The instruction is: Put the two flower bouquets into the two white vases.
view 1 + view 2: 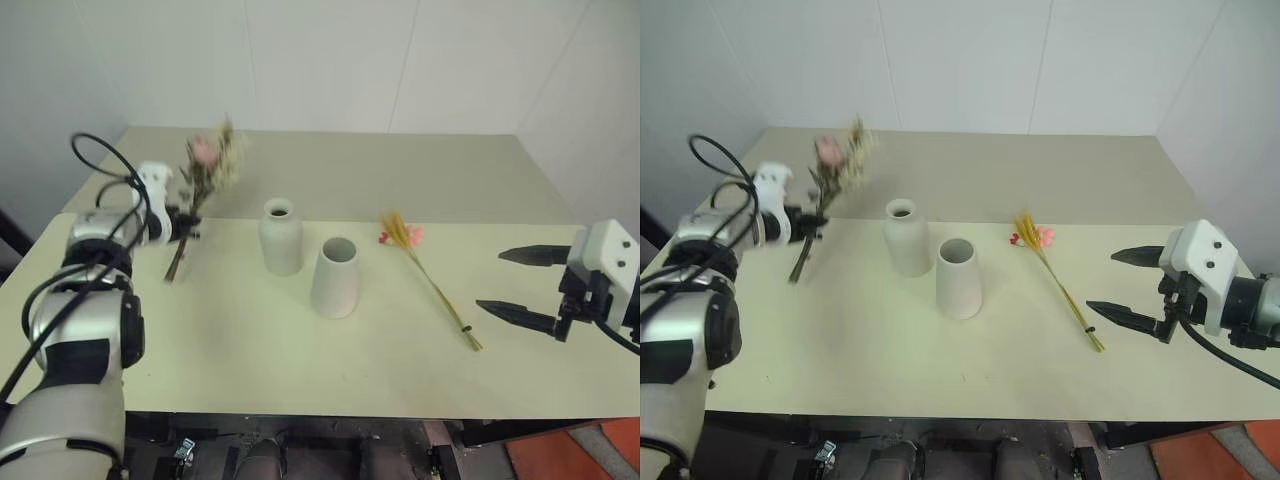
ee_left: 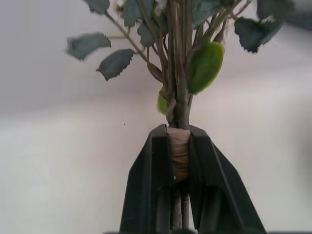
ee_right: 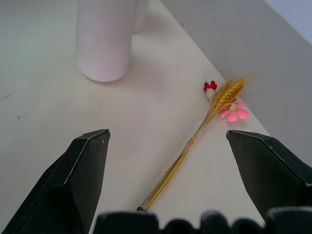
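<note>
bushy bouquet lifted, thin sprig near table edge

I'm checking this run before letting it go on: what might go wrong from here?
1. The left gripper pinches the bushy bouquet on its taped stems; the heavy top may swing or slip.
2. The bottle vase has a narrow neck, so the stems may miss and tip it.
3. The cone vase stands close beside it and may get knocked.

We note both vases, bottle-shaped vase and tapered vase, matt white, ceramic-looking, smooth. Table: matt cream, smooth. Bushy bouquet: dry, papery leaves, tape-wrapped stems. Thin sprig: straw-like. Gripper fingers: matt black plastic.
</note>
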Robot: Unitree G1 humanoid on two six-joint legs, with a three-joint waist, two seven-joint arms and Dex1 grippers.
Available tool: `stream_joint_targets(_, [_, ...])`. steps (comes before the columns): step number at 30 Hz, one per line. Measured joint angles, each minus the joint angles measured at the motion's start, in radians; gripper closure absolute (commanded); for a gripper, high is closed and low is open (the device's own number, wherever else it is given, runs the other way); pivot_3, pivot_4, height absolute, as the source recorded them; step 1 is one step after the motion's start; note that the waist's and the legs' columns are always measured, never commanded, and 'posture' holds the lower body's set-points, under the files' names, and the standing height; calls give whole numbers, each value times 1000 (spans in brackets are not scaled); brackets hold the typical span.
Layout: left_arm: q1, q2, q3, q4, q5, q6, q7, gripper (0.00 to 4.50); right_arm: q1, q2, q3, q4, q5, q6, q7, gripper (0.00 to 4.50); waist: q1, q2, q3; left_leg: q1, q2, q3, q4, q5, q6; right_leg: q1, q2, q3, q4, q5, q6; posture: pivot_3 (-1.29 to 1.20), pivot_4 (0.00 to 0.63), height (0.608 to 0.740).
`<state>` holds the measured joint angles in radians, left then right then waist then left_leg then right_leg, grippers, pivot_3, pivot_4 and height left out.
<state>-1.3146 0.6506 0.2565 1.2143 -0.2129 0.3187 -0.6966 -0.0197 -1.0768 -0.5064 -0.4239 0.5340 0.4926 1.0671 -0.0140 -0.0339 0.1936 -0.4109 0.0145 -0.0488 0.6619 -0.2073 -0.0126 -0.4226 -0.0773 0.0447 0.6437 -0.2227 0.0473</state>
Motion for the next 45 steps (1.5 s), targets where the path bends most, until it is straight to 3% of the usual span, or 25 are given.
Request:
stream_joint_targets(2, [-51,-28,115,-48,-102,-76,9,4375,4,1,-13,0,0,0,0,0,1,0,0,1,0,0,0,0,0,1,0,0,0,0,0,0,150,740])
stream_joint_targets(6, [-64,-127,222,-120,-212,-243,-19,4375,21,27,-20,-5,-2,-6,-7,0,1,0,0,5,0,0,0,0,-1,5,0,0,0,-2,4,0,150,740])
stream_joint_targets(9, [-66,-191,315,-109,-344,-216,-157,4375,46,60,-21,-32,-2,-9,-17,0,0,0,0,4,0,0,0,2,-3,4,0,0,0,-1,6,0,150,740])
stream_joint_targets(13, [-75,-236,313,-67,-375,-167,-314,4375,98,109,-46,-88,-4,-9,-56,0,-3,0,0,4,0,0,0,2,-3,3,1,1,0,-1,6,0,150,740])
stream_joint_targets(24, [-75,-255,262,31,-316,-140,-406,4375,283,208,-159,-262,0,12,-142,0,-3,0,0,4,0,0,0,2,-3,4,1,1,0,-1,6,0,150,740])
stream_joint_targets(34, [-50,-299,135,50,-167,-252,-393,4375,265,220,-155,-272,-1,17,-203,0,-2,0,0,4,0,0,0,2,-2,4,1,1,-1,-1,6,0,150,740])
stream_joint_targets(45, [23,-293,102,60,-107,-298,-440,4375,257,213,-151,-251,-1,17,-201,0,0,0,0,4,0,0,0,2,-2,4,1,1,-1,-1,6,0,150,740])
